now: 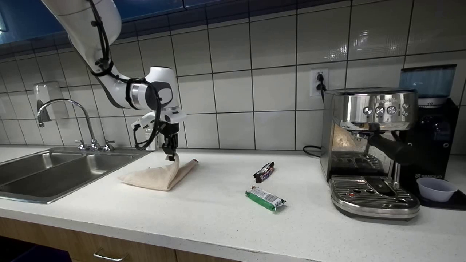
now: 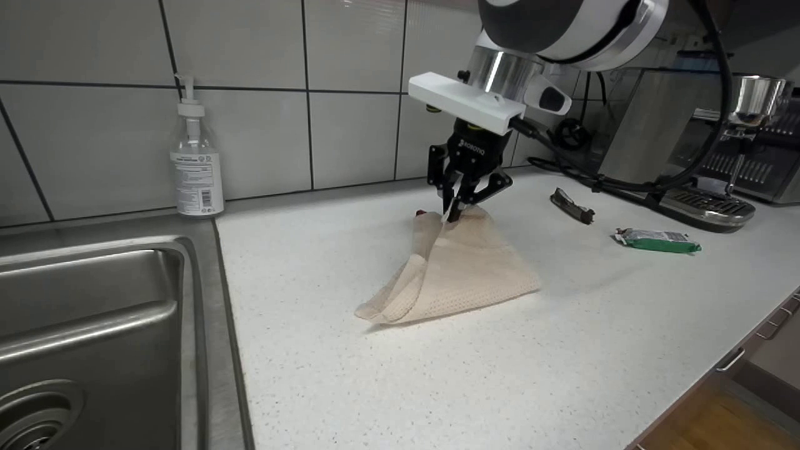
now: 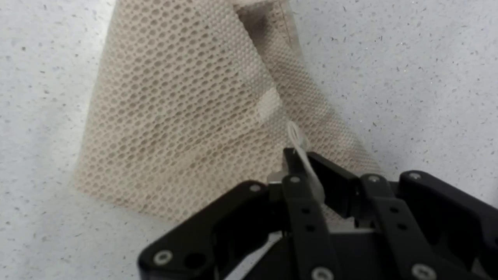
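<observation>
In an exterior view the hand (image 1: 171,158) points straight down at the bench (image 1: 218,229), its fingers drawn narrow on a pinch of the beige mesh bag (image 1: 160,177). The bag lies directly beneath the hand: the gripped part rises to the fingertips in a small peak, and the rest slopes down to lie on the bench. From that peak most of the bag spreads left and toward the near side, while a narrower fold runs right and farther back. In the wrist view a pale loop of cord (image 3: 316,186) sticks out past the fingertips and runs back along the fingers.

Well to the right of the bag and hand, two packets lie near each other: a dark packet (image 1: 264,172), and on its near side a green-and-white packet (image 1: 265,198). Farther right stands the coffee machine (image 1: 371,116). Left of the bag is the steel sink (image 2: 119,369), set apart from it by bare bench. A pump bottle (image 2: 197,181) stands far left, just in front of the tiled wall (image 1: 233,91).
</observation>
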